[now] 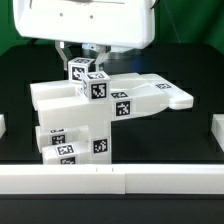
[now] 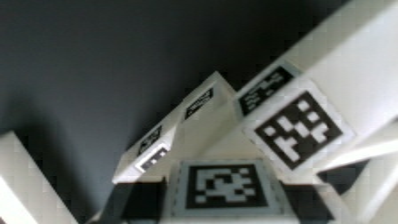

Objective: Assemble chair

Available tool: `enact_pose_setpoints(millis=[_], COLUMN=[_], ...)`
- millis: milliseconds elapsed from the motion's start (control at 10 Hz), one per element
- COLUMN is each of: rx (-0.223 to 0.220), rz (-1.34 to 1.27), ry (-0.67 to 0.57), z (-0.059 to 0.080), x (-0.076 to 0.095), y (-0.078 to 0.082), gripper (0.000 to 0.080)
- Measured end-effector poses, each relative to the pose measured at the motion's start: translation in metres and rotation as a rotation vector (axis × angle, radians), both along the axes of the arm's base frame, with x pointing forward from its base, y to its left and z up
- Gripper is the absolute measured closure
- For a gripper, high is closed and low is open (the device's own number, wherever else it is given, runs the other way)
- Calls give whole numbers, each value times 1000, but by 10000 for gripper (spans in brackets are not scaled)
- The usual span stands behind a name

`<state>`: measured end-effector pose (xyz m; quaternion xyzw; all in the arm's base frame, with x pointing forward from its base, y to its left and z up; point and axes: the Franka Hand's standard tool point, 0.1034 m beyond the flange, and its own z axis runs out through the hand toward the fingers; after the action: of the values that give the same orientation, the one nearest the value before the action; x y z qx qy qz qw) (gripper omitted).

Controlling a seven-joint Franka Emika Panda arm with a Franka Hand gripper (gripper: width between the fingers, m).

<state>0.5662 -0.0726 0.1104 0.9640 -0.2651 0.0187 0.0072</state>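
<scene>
- Near the middle of the black counter, I see the chair, a matte white, blocky plastic body of joined pieces carrying square black-and-white tags.
- Its wide slotted backrest frame lies flat across the top of the body and reaches toward the exterior view's right, ending in a short tab.
- Below the backrest frame, on the side toward the exterior view's left, two white legs side by side, with tags on their faces, rest on the counter.
- On top of the backrest frame stands a small white tagged cube, with a second tagged white piece just behind and above it.
- Directly above that second piece hangs the large glossy white robot gripper; its body fills the top of the exterior view.
- My read on the fingers: they come down on either side of the upper tagged piece and look partly closed on it, but the contact itself is hidden, so I cannot tell for sure that it is pinched.
- From the wrist view I get a blurred close look at tagged white faces of the chair against the dark counter, too soft for me to tell which pieces they are.
- A low white rail runs along the counter edge in front of the chair.
</scene>
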Motion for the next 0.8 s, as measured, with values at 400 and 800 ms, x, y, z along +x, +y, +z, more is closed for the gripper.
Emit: enact_pose_setpoints(millis=[400, 800], rx=[9, 6], rz=[-264, -201], ry=[-7, -5], z=[0, 0], x=[1, 2], y=[5, 5], gripper=[513, 179])
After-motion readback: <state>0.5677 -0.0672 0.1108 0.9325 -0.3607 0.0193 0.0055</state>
